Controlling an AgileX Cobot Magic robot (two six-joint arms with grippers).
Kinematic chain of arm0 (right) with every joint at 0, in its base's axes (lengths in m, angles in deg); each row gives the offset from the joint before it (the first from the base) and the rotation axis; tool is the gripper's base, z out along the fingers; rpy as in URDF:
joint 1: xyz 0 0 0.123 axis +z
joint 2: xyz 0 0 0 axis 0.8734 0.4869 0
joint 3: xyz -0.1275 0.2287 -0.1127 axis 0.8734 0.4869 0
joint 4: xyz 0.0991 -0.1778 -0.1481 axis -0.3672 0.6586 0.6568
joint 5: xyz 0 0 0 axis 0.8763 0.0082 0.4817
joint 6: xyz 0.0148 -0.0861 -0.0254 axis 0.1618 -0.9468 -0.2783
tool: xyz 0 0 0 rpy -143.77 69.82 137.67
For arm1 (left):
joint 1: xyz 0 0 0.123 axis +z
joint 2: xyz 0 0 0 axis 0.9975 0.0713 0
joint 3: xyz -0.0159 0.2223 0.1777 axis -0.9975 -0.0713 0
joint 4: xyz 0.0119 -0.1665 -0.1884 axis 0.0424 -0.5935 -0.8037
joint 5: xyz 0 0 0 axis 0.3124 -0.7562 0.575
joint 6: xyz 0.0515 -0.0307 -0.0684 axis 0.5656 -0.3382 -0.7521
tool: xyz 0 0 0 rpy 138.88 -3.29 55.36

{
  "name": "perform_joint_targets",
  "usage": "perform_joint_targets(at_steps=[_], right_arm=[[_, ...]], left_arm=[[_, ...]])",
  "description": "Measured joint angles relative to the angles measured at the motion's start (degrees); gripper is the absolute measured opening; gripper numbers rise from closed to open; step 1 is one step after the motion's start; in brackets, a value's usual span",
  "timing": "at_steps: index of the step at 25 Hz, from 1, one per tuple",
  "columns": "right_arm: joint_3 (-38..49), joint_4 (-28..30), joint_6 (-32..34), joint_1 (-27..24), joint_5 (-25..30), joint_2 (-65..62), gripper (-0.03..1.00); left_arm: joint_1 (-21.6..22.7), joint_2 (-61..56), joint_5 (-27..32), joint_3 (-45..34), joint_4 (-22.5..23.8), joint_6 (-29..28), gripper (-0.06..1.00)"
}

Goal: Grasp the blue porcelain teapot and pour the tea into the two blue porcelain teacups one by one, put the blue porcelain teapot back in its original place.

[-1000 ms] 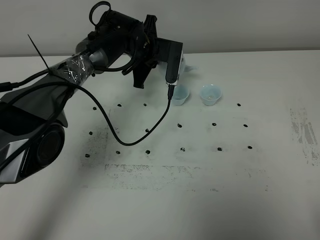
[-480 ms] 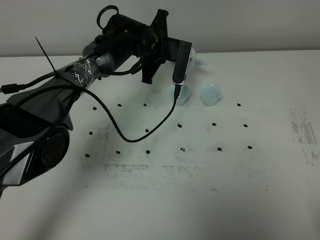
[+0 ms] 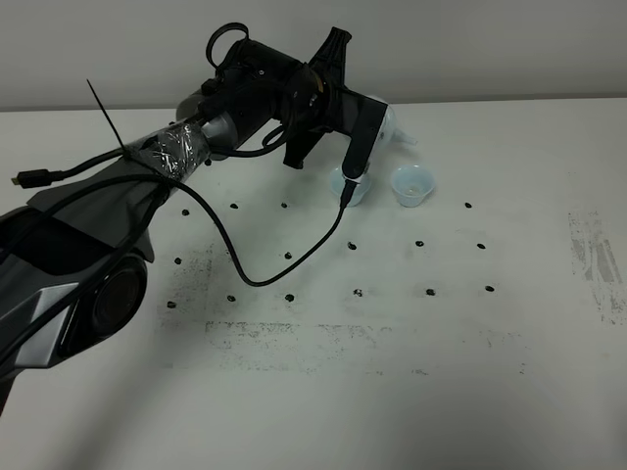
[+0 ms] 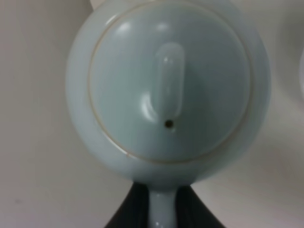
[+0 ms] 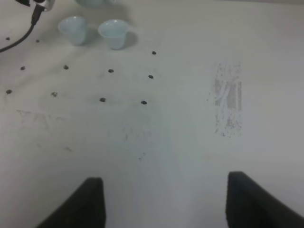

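Jaws of the left gripper (image 4: 163, 216) pinch narrowly on the loop handle of the blue porcelain teapot (image 4: 168, 80), lid in place, at the far side of the white table (image 3: 323, 392), just behind the two blue porcelain teacups (image 3: 412, 185) standing side by side. The right gripper (image 5: 166, 204) hangs spread wide, holding nothing, well apart from the cups.

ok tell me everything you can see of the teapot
The blue porcelain teapot is pale sky-blue, glossy and round-bellied, lid seated; the lid has an elongated knob and a small vent hole. The left gripper is shut on its handle. In the high view the arm mostly hides it, spout pointing right.
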Motion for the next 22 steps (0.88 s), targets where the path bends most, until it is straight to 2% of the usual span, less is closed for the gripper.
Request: perform_joint_targets(at_steps=[22], right_arm=[[0.0, 0.0, 0.0, 0.0, 0.0, 0.0, 0.56]], left_arm=[[-1.6, 1.0, -2.6, 0.0, 3.4, 5.9, 0.09]])
